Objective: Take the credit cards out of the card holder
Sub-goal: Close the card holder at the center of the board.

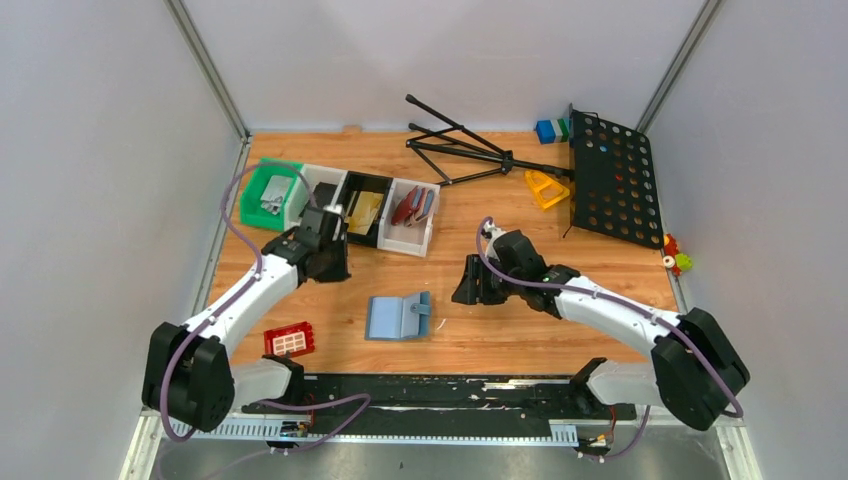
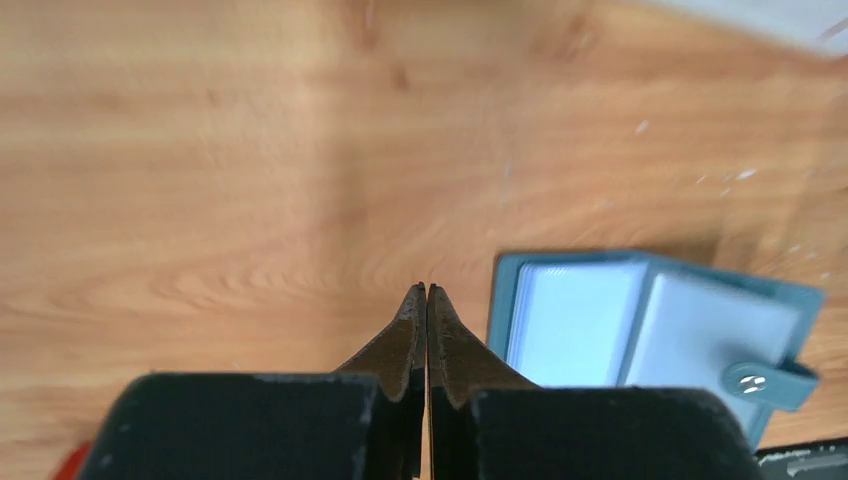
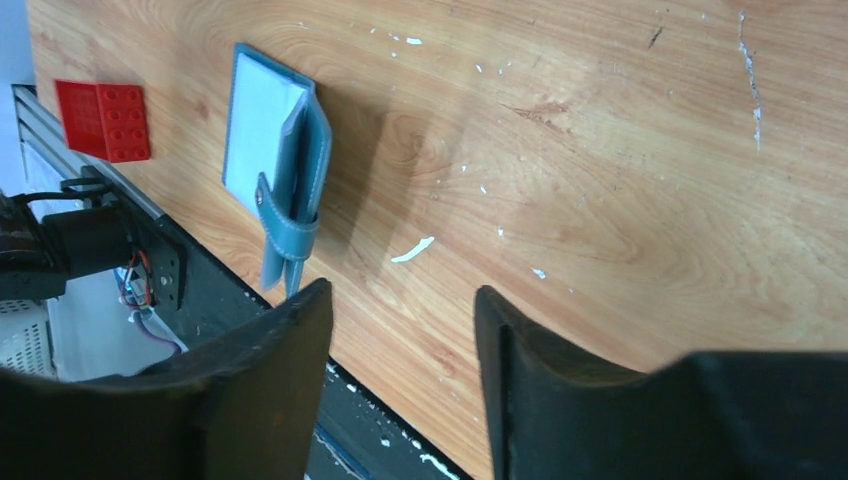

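Note:
The card holder (image 1: 398, 317) is a slate-blue wallet lying open on the wood between the arms. Its light blue inside faces up, and its right half with the snap strap is raised. It also shows in the left wrist view (image 2: 640, 325) and the right wrist view (image 3: 275, 150). My left gripper (image 1: 328, 265) is shut and empty (image 2: 427, 288), above bare wood up-left of the holder, by the bins. My right gripper (image 1: 468, 285) is open and empty (image 3: 400, 290), to the right of the holder. Grey cards (image 1: 272, 195) lie in the green bin and a gold-tan card (image 1: 365, 212) in the black bin.
A row of bins (image 1: 340, 205) stands at the back left; the white one holds a dark red wallet (image 1: 405, 207). A red brick (image 1: 289, 340) lies near the front left. A folded black stand (image 1: 470, 150), a perforated black panel (image 1: 612, 180) and a yellow piece (image 1: 546, 187) are at the back right.

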Controlling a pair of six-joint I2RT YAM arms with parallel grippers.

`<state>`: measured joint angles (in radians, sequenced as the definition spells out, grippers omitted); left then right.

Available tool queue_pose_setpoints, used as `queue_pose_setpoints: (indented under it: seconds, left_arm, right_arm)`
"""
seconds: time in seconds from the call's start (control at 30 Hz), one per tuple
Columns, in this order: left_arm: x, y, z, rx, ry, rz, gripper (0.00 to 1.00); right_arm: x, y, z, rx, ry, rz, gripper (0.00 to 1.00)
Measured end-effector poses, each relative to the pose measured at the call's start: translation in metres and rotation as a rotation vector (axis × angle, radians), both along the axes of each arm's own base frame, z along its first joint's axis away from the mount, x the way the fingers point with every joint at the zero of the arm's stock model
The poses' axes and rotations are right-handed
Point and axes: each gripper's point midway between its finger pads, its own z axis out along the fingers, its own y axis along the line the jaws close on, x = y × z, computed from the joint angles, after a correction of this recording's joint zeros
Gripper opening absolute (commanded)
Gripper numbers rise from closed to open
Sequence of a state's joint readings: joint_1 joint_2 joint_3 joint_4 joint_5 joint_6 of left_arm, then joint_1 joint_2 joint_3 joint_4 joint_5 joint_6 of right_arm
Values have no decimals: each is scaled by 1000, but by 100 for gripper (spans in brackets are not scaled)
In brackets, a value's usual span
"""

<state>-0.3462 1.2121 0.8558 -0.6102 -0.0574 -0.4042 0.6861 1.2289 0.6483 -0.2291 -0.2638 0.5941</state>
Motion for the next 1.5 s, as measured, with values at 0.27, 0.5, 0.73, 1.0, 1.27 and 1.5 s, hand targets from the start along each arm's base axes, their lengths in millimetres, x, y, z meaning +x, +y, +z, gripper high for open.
queue_pose_setpoints:
  seconds: [0.27, 0.5, 0.73, 1.0, 1.27, 1.5]
  left_arm:
    - [-77, -14, -69, -74, 234, 21, 0]
    - [-84, -30, -88, -76, 271, -3, 0]
    - [-69, -51, -89, -148, 232, -41, 0]
    - [-63, -73, -88, -259, 199, -104, 0]
    - [-65, -72, -86, -263, 185, -113, 0]
    - [-77, -44, -80, -175, 169, -30, 10]
  right_arm:
    - [-14, 25, -26, 11, 55, 27, 34]
    - [-25, 47, -46, -13, 87, 77, 33]
    - [-14, 95, -17, 63, 7, 138, 30]
    - [-22, 141, -29, 61, 21, 223, 27]
    - [-18, 154, -53, 37, 77, 223, 21]
    - [-15, 156, -55, 33, 80, 208, 19]
